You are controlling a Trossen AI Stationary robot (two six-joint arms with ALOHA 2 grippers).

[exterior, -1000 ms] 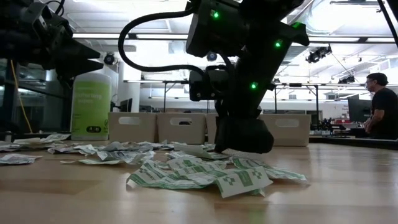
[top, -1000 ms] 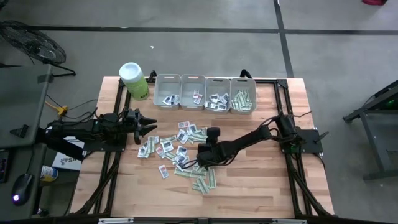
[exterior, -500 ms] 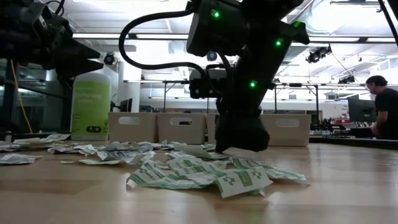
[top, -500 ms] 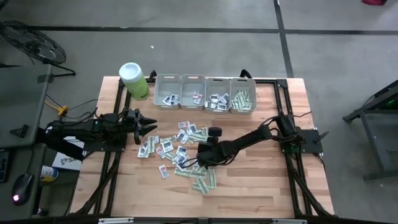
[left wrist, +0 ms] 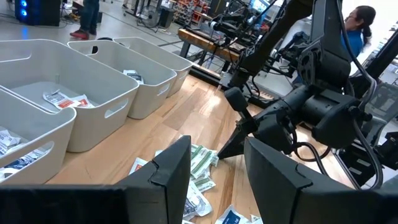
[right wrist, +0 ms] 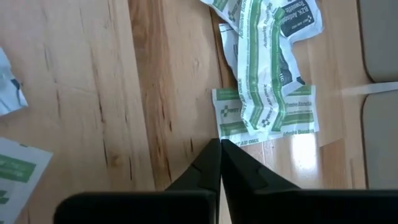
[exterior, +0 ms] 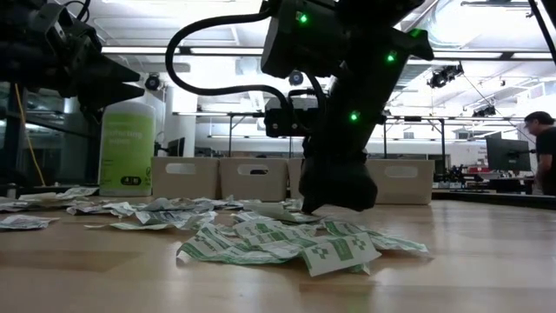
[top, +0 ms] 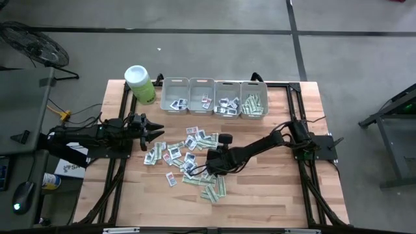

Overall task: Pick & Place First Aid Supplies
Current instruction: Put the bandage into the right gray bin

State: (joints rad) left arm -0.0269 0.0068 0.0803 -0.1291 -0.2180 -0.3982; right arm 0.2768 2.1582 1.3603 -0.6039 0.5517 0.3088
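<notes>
High view: the first aid supplies [top: 188, 159] lie scattered on the wooden counter [top: 273, 195], spreading from the right end effector [top: 209, 170] toward the left end effector [top: 156, 132]. More packets sit in the four grey bins [top: 214, 97] beyond both end effectors. A lime-green canister [top: 139, 83] stands beside the bins' left end. The left end effector hangs beside the heap with its fingers apart. The right one is down among the green-and-white strips; print is too small to read here.

Low view: the right end effector [exterior: 306, 207] reaches the heap of first aid supplies [exterior: 287, 243], its tips hidden behind crumpled strips. The canister [exterior: 127, 148] carries white lettering that cannot be read. A person [exterior: 546, 152] is cut off at the edge.

Left wrist view: the left end effector [left wrist: 217, 174] has its fingers spread, with strips [left wrist: 199, 163] on the counter between them; bins [left wrist: 93, 87] hold a few packets.

Right wrist view: the right end effector [right wrist: 220, 149] has its fingers pressed together, tips touching the edge of a green-and-white strip [right wrist: 264, 112] whose long axis runs across the tips. A longer strip crosses it lengthwise. A dark packet reads partly "Antiseptic Towelette"; the rest is crumpled.
</notes>
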